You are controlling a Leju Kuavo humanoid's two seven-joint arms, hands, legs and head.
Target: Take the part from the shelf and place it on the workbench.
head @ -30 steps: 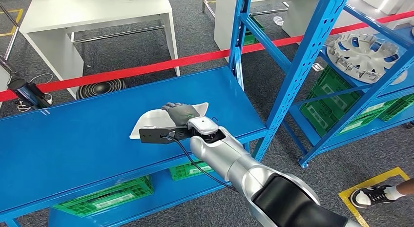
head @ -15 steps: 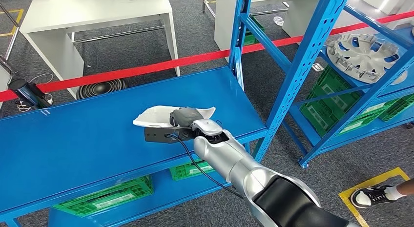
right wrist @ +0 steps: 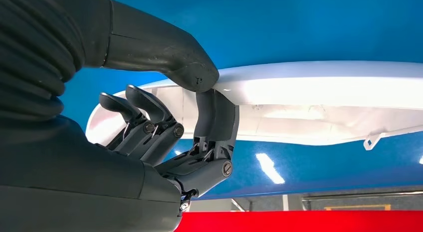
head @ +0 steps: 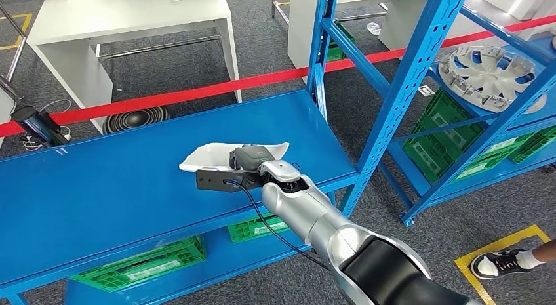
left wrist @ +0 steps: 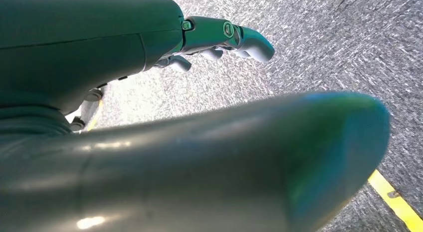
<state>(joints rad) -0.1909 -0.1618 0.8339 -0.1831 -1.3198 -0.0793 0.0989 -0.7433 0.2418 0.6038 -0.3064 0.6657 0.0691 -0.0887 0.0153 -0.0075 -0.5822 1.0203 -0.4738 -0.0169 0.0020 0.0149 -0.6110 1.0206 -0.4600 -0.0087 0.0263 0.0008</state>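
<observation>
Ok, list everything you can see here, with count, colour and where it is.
part: one, white, gripped above the shelf board
shelf: one, blue, in front
second rack: one, blue, to the right
wheel cover: one, silver, on the second rack
crates: several, green, under both racks
barrier tape: one, red, behind the shelf
tables: at least two, white, beyond the tape
shoe: one, a person's, floor at right
right hand: holding the part
left hand: hanging over the floor

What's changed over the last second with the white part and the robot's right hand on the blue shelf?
The right hand has closed on the white part, thumb over its rim, and tipped it up off the blue shelf; a second ago the hand lay flat on top. The shelf, red tape and wheel cover are unchanged.
</observation>
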